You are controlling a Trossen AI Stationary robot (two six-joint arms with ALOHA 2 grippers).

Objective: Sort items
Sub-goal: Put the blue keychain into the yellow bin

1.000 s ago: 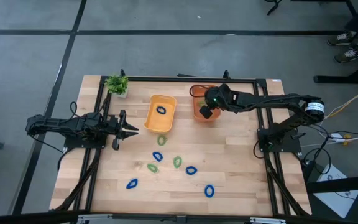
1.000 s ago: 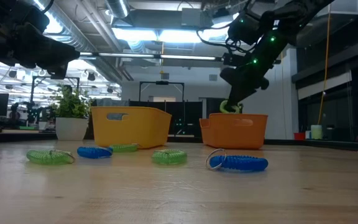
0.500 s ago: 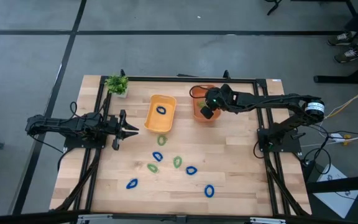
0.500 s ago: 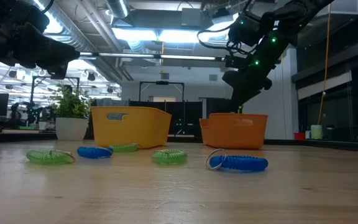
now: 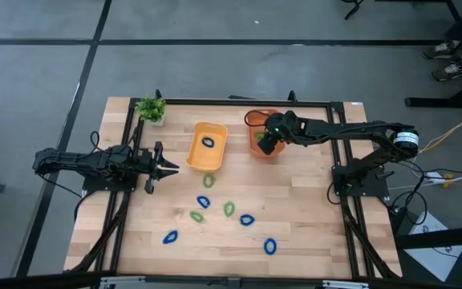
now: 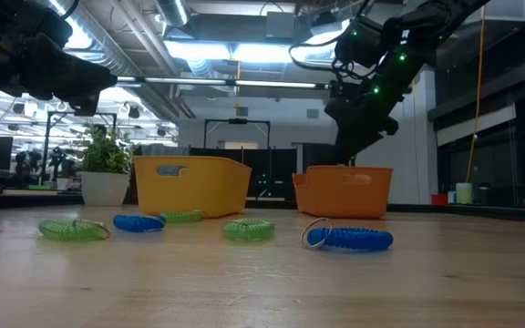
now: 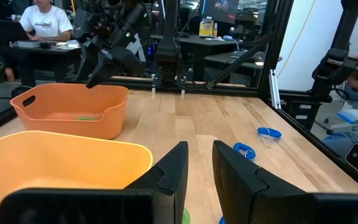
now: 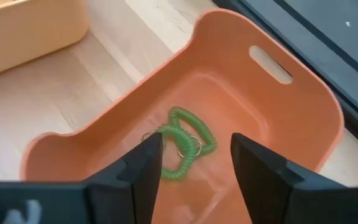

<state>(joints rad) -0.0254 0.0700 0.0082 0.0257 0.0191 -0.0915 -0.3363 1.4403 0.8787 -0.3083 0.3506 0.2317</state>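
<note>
Green rings [image 8: 182,144] lie loose inside the orange tray [image 8: 303,118], beneath the right hand [image 8: 194,163], whose fingers are spread and empty. If it is lifted carelessly, the tray's rim could be clipped. The left hand [image 7: 197,171], slightly parted and empty, waits beside the yellow tray [image 5: 206,147]; more rings [image 5: 229,209] lie on the surface [image 5: 311,233].

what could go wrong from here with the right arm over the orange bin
1. The right tool hangs open low over the orange bin, above the green rings lying in it; pulling out sideways could clip the bin's wall and shift it.
2. On the table, a green ring lies right beside the yellow bin; reaching for it may nudge that bin.
</note>
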